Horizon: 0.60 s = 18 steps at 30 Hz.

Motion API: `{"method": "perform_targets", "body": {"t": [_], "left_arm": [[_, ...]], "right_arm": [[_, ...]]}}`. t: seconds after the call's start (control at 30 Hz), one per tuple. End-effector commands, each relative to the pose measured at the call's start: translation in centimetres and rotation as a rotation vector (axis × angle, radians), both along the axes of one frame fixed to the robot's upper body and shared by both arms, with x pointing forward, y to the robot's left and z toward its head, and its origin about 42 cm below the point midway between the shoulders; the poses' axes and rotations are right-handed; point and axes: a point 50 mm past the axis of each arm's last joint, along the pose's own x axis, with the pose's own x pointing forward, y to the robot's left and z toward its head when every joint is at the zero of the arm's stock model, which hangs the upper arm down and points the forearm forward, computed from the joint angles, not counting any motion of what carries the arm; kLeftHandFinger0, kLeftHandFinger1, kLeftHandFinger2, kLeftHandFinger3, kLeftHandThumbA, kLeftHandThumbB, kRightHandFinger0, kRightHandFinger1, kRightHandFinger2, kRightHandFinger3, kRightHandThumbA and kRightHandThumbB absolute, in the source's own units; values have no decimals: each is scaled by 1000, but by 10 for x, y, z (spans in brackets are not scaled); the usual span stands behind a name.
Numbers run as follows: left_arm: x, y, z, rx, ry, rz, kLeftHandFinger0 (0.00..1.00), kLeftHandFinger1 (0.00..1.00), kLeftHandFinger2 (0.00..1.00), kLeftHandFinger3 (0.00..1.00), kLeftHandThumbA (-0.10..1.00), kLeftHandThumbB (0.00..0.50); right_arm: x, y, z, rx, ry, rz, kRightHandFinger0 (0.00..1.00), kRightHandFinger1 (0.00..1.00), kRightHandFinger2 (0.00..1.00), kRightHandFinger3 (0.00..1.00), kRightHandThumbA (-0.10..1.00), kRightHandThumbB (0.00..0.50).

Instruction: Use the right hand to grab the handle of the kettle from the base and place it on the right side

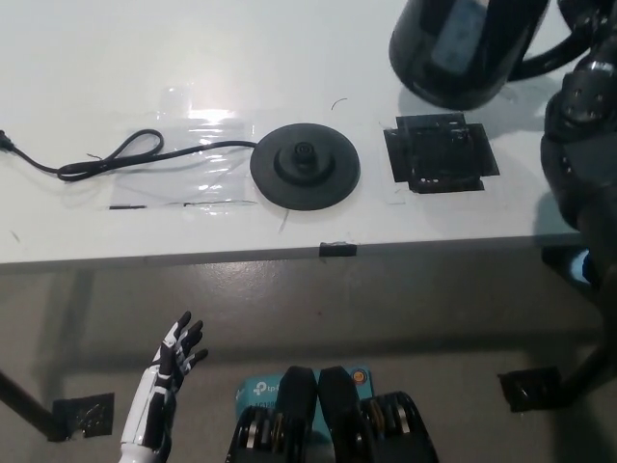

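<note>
The black kettle hangs in the air at the top right, above and just behind a black square mark on the white table. My black right hand is shut on the kettle's handle at the picture's right edge. The round black base lies bare on the table's middle, its cord running off to the left. My white left hand rests open at the lower left, below the table's edge.
A clear taped sheet lies under the cord, left of the base. A small black clip sits on the table's front edge. Dark stands show on the floor at right and lower left.
</note>
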Motion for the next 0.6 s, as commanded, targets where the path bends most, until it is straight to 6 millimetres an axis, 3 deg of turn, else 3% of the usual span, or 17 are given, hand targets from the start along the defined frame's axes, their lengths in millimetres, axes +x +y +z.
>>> {"method": "perform_targets", "body": {"t": [0.0,0.03,0.07,0.1,0.13,0.17,0.2,0.3,0.37,0.47,0.5,0.57], "left_arm": [[0,2,5,1,-37,-9,953,1000,1000,1000,1000,476],[0,2,5,0,-38,-10,956,1000,1000,1000,1000,471],[0,3,5,-3,-40,-9,953,1000,1000,1000,1000,468],[0,3,5,-3,-48,-7,949,1000,1000,1000,1000,469],[1,3,5,0,-52,-7,943,1000,1000,1000,1000,472],[1,4,5,0,-50,-7,941,1000,1000,1000,1000,478],[0,5,6,0,-47,-7,940,1000,1000,1000,1000,480],[0,6,6,1,-41,-6,944,1000,1000,1000,1000,482],[0,6,5,0,-42,-4,943,1000,1000,1000,1000,477],[1,6,5,-2,-41,-3,941,1000,1000,1000,1000,474],[0,6,5,-2,-39,-3,941,1000,1000,1000,1000,472],[-2,6,3,-4,-35,-1,943,1000,1000,1000,1000,476]], "right_arm": [[1,14,44,-97,-214,43,880,251,342,479,-100,161],[1,14,42,-96,-209,45,598,172,305,494,-100,174],[1,17,37,-96,-195,49,273,50,297,574,-100,213],[0,19,32,-107,-182,52,55,10,199,596,-100,208],[0,19,28,-114,-181,58,2,0,82,425,-100,196],[-1,18,25,-121,-182,65,0,0,94,256,-100,179],[-2,18,23,-125,-183,67,0,6,190,170,-100,159],[-2,13,19,-152,-175,71,0,52,409,208,-100,128],[-2,10,17,-165,-158,77,0,161,555,345,-100,117],[-2,6,20,-204,-166,72,0,167,553,419,-100,124],[-3,5,20,-218,-173,74,0,169,572,504,-100,119],[-3,3,21,-206,-187,84,0,169,590,567,-100,124]]}}
